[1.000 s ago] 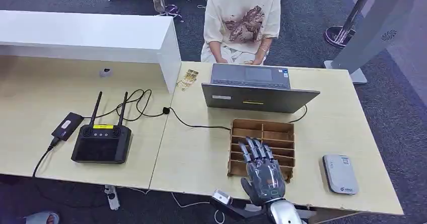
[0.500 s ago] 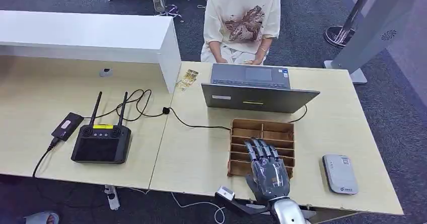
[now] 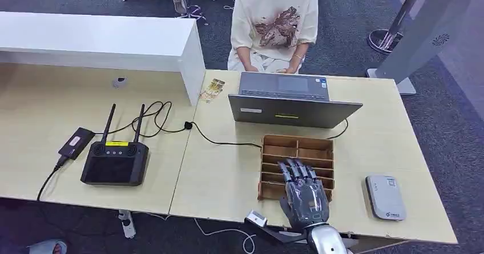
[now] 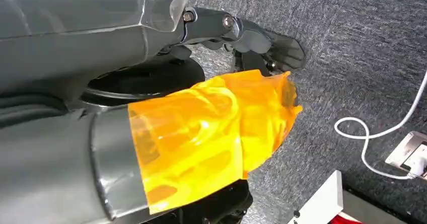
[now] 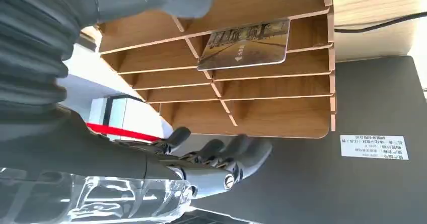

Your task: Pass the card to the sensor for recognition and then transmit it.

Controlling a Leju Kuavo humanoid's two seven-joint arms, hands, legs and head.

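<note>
Bright, even indoor light with soft shadows; head view sharp, close wrist views slightly blurred.

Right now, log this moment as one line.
right hand: open, over wooden rack | card: in rack slot, not held | left hand: hanging, near floor | sensor: untouched

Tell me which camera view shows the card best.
The right wrist view: the card stands in a slot of the wooden rack, its printed face plain, just beyond the right hand. In the head view that hand covers the rack's near slots. The left wrist view faces the carpet.
</note>
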